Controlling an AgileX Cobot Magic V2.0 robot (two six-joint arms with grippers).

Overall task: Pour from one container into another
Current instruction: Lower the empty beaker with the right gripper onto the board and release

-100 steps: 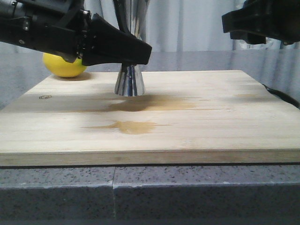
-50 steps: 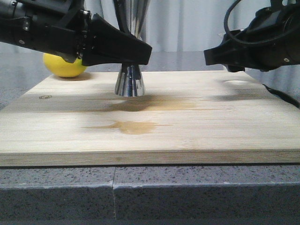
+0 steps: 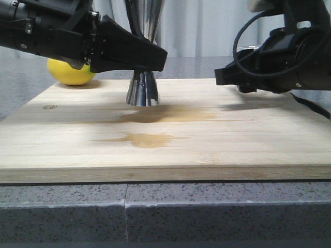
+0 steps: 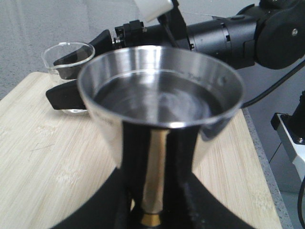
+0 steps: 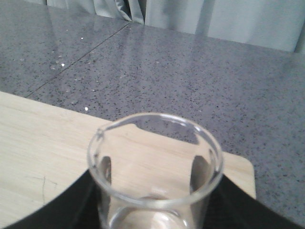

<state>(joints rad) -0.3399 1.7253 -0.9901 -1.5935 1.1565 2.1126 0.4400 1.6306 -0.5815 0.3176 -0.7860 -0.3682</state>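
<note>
Upright above the wooden board (image 3: 207, 139), the steel jigger (image 4: 159, 109) was pinched by the left gripper (image 3: 155, 58), while the right gripper (image 3: 227, 77) had its fingers around the glass beaker (image 5: 155, 176), which I guessed needed setting down and letting go next.

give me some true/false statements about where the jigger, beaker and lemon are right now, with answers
1. The left tool is shut on the steel jigger near its waist. True.
2. The jigger lies on its side on the wooden board. False: it is held upright above the board.
3. The glass beaker sits between the fingers of the right tool. True.
4. The lemon is in the beaker. False: it lies beyond the board's far left corner, behind the left arm.
5. The beaker is tipped over the jigger's mouth. False: it is upright and off to one side of the jigger.
</note>
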